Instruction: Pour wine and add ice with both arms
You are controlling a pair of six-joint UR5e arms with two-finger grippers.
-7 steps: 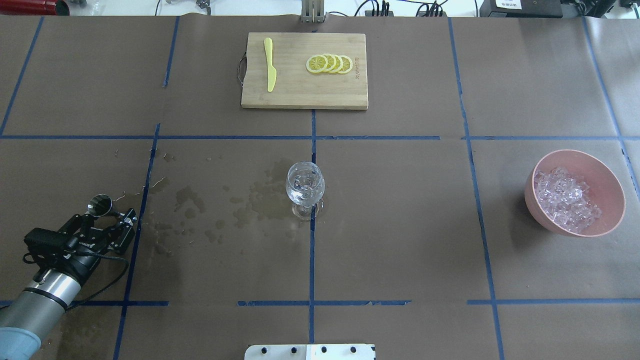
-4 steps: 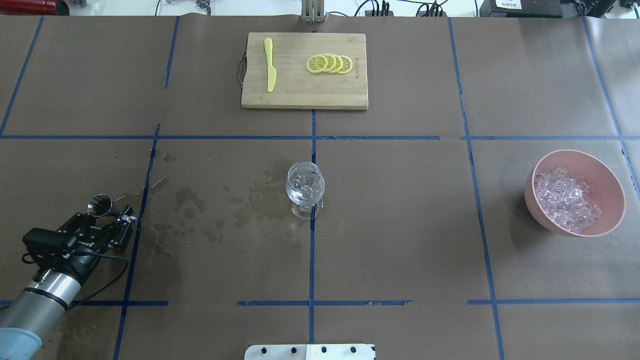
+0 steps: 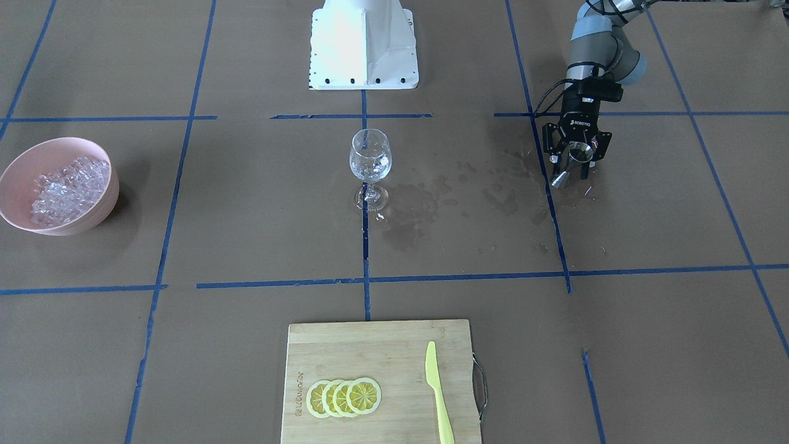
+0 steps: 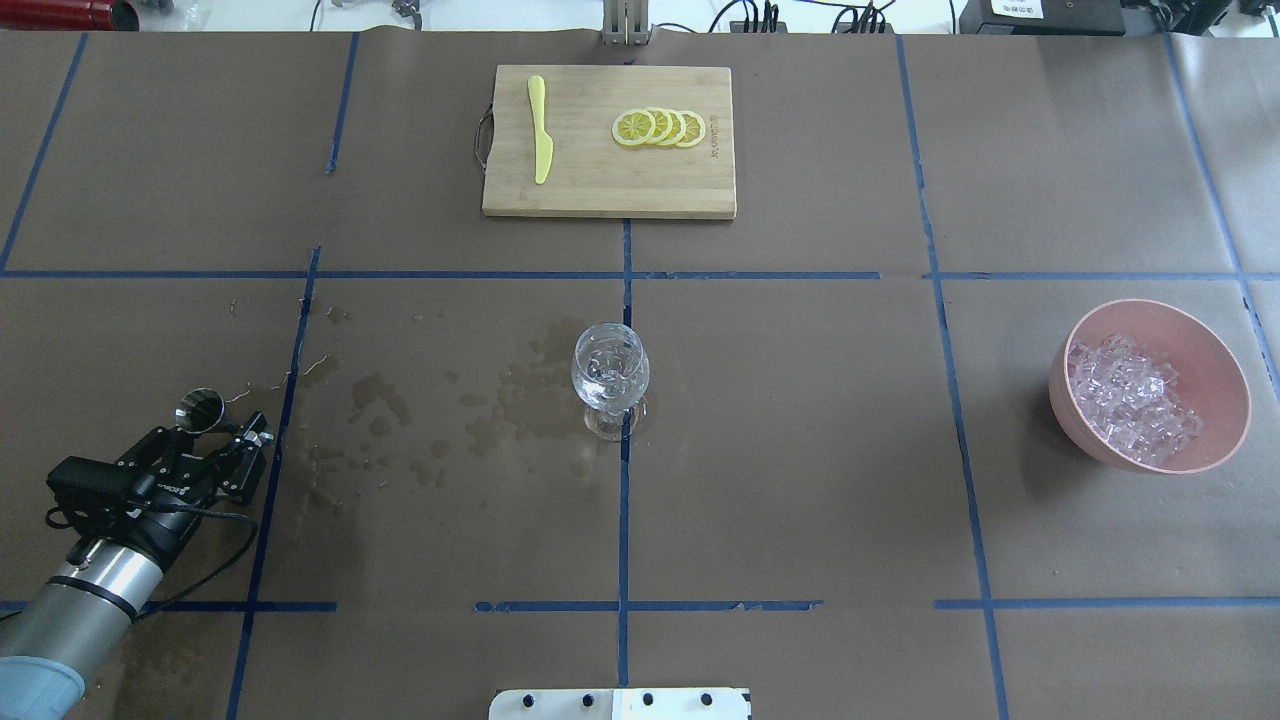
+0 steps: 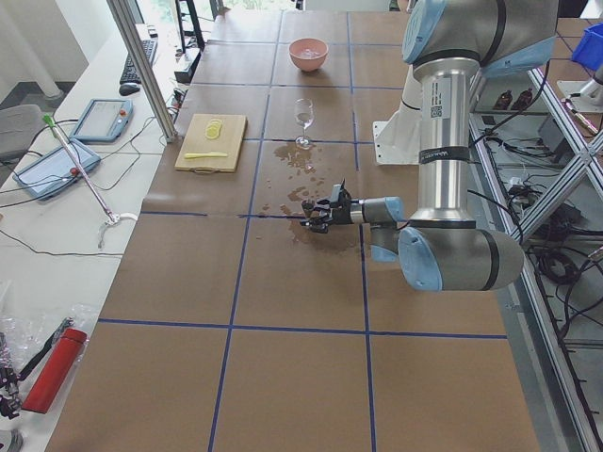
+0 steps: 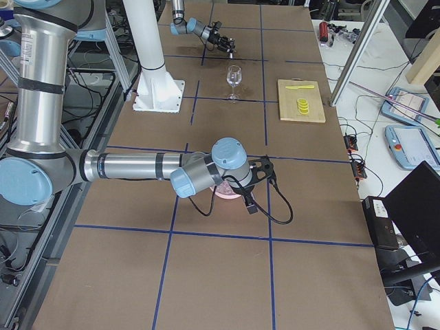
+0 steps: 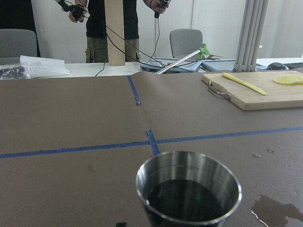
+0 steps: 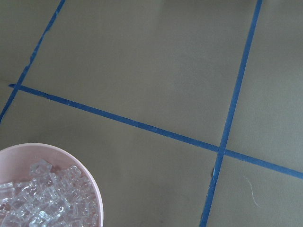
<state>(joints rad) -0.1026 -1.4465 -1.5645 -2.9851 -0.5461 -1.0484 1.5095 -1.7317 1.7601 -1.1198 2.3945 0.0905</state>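
Left gripper (image 3: pixel 575 161) part open, still closing around a small stainless-steel jigger cup (image 4: pixel 200 410) with dark liquid inside, low over the brown-papered table (image 4: pixel 800 450), well apart from the clear stemmed wine glass (image 4: pixel 610 368) at centre. Clear ice cubes (image 4: pixel 1135 400) are heaped in a round pink bowl (image 4: pixel 1225 350) on the robot's right. Right gripper (image 6: pixel 265 167) is near the bowl; can't tell how wide it is.

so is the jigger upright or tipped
Upright: the left wrist view shows the steel jigger with its open rim facing up.
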